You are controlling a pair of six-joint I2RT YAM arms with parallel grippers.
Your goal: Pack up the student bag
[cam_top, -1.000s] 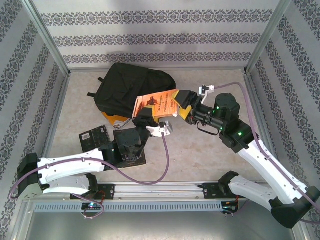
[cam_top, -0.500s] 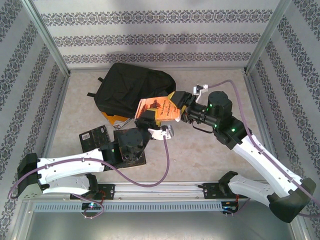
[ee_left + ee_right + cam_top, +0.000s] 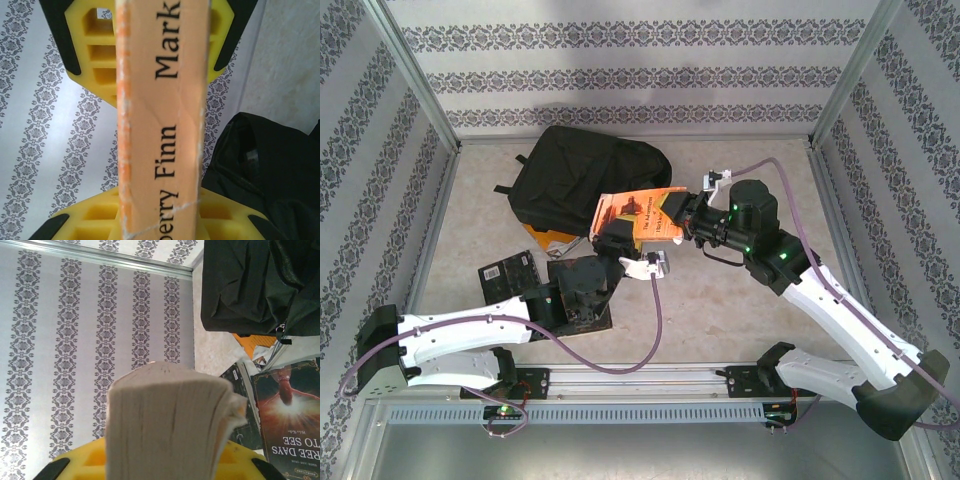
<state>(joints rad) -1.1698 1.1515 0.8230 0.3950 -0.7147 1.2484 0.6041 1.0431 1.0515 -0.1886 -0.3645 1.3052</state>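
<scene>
An orange paperback (image 3: pixel 642 211) hangs above the table just in front of the student bag (image 3: pixel 585 180), a large black backpack lying flat. My left gripper (image 3: pixel 612 234) is shut on the book's left end; its spine (image 3: pixel 160 125) stands between my yellow fingers (image 3: pixel 90 220). My right gripper (image 3: pixel 677 213) is shut on the book's right end. In the right wrist view the grey page edge (image 3: pixel 167 420) sits between my yellow pads (image 3: pixel 90 460). The bag also appears as black fabric (image 3: pixel 270 170) and at the top right (image 3: pixel 255 285).
Other books lie on the table under the left arm: a black one (image 3: pixel 506 274) and a red-and-black one. An orange-and-white item (image 3: pixel 546 240) lies by the bag's front edge. Patterned walls enclose the table.
My right gripper slid left onto the book's right end and closed on it. The left gripper kept its hold and the book shifted slightly right.
</scene>
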